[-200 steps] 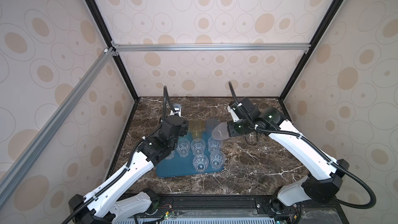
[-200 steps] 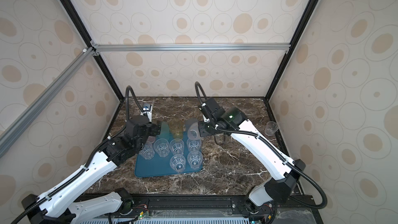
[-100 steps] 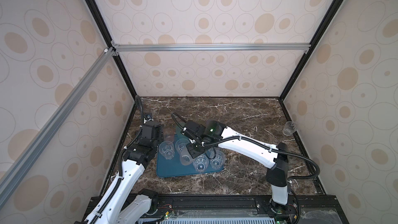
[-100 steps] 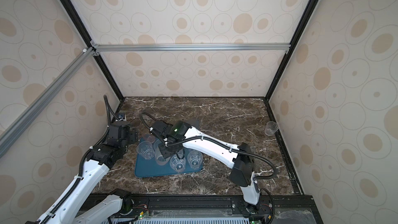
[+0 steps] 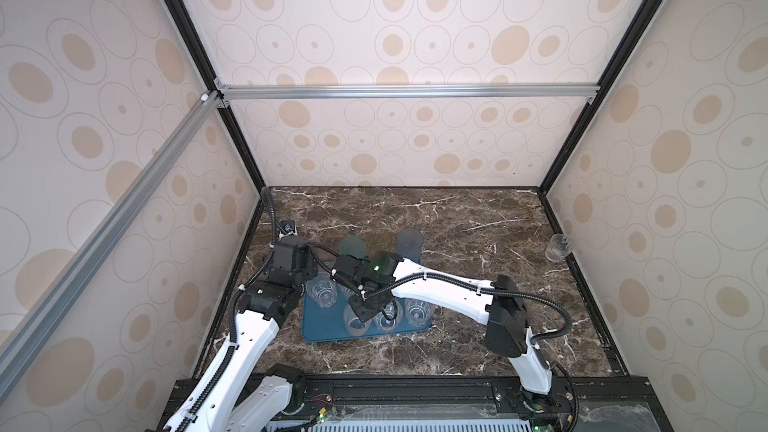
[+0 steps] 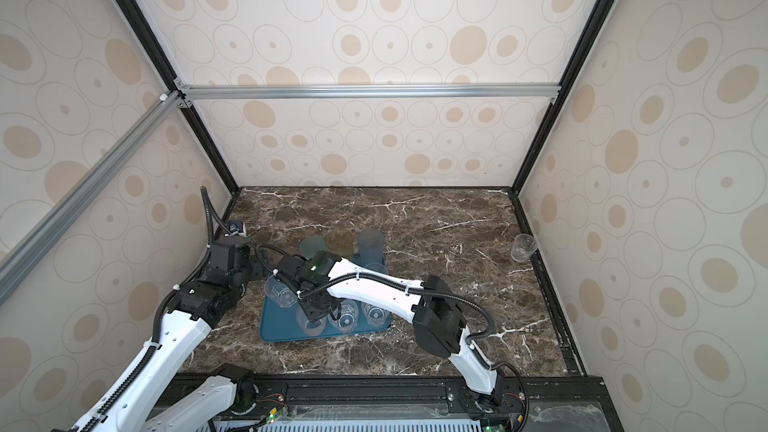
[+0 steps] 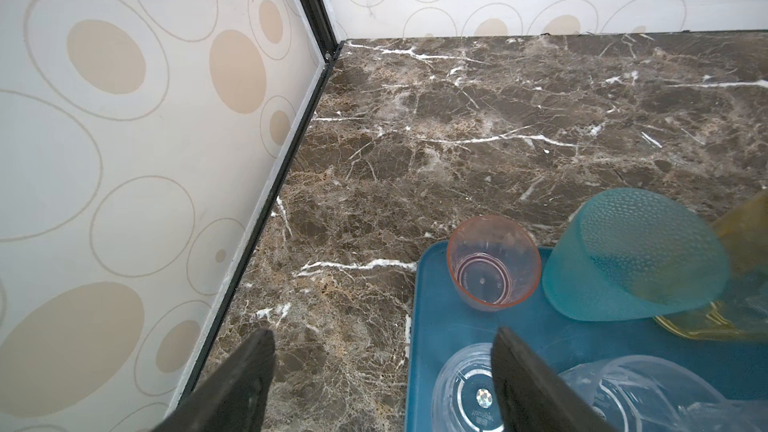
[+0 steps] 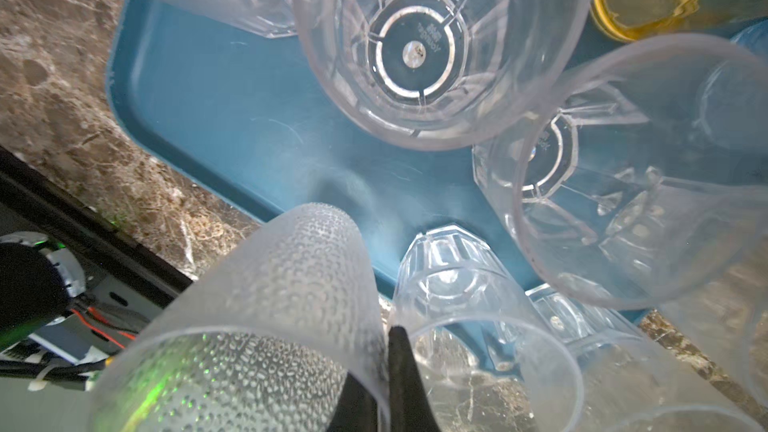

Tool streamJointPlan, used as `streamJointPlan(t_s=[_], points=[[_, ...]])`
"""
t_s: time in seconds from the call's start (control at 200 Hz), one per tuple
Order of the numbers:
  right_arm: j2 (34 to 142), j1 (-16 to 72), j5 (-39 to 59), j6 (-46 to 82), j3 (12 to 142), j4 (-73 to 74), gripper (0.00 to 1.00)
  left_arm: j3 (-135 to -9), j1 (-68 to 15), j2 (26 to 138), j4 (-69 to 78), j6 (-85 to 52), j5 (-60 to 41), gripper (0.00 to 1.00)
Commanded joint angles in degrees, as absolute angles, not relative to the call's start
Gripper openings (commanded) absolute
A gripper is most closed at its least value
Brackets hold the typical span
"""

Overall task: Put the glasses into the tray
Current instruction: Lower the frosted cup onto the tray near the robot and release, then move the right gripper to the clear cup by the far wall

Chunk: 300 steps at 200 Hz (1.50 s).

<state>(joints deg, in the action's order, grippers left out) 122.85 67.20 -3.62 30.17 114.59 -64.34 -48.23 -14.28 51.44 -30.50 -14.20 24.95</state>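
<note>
**Right gripper** (image 8: 384, 351): jaws together, clamped on the wall of a frosted dimpled tumbler (image 8: 270, 297). One finger lies outside the rim and the other inside the cup. In both top views this arm reaches across the middle and carries the tumbler over the front row of the tray (image 5: 320, 332). The tumbler's base points toward the tray's near edge. Whether it touches the tray floor cannot be determined.

**Left gripper** (image 7: 383, 331): jaws wide apart, empty, in contact with nothing. One finger hangs over the marble tabletop (image 7: 457, 118), the other over a clear glass at the tray's left edge.

**Tray contents:**
- A pink tumbler (image 7: 492, 261) stands upright in the far left corner.
- A teal tumbler (image 7: 631, 255) sits just beside it.
- A yellow tumbler (image 7: 746, 234) follows the teal one.
- A grey-blue tumbler (image 5: 409, 243) stands further along the far edge.
- Clear faceted tumblers (image 8: 411, 51) fill the nearer rows, mouths up.

**Outside the tray:** a lone clear glass (image 5: 561, 247) stands on the tabletop against the right wall, well apart from the tray.
</note>
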Motion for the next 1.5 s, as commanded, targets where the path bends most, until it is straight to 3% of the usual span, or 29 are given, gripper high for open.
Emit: streamJointPlan(t_s=[0.0,0.4,0.6,0.77,1.015,1.23,1.495], points=[[125.0,67.9,-5.7,29.5,117.3,-66.2,0.03,-48.2,-13.9,51.4,-29.7,-14.8,24.7,0.81],[128.7,68.4,-4.8,28.9,120.3,-68.0,0.12,-48.2,-13.9,51.7,-29.3,-15.1,23.6,0.81],[127.1,68.4,-4.2,29.3,121.3,-68.0,0.25,-48.7,-13.9,51.7,-29.4,-15.1,23.5,0.81],[123.3,66.8,-3.1,29.3,124.1,-69.3,0.29,-51.5,-13.9,51.7,-30.2,-14.7,23.4,0.81],[110.8,58.4,-4.2,28.2,118.4,-64.5,0.34,-56.0,-14.5,51.6,-26.2,-13.1,18.7,0.8],[98.3,45.4,-8.0,27.5,105.9,-58.2,0.37,-54.7,-28.2,55.4,-15.2,-11.1,20.2,0.8],[89.0,23.4,-6.1,26.2,91.1,-52.2,0.39,-58.1,-48.0,72.3,1.0,-3.8,23.1,0.83]])
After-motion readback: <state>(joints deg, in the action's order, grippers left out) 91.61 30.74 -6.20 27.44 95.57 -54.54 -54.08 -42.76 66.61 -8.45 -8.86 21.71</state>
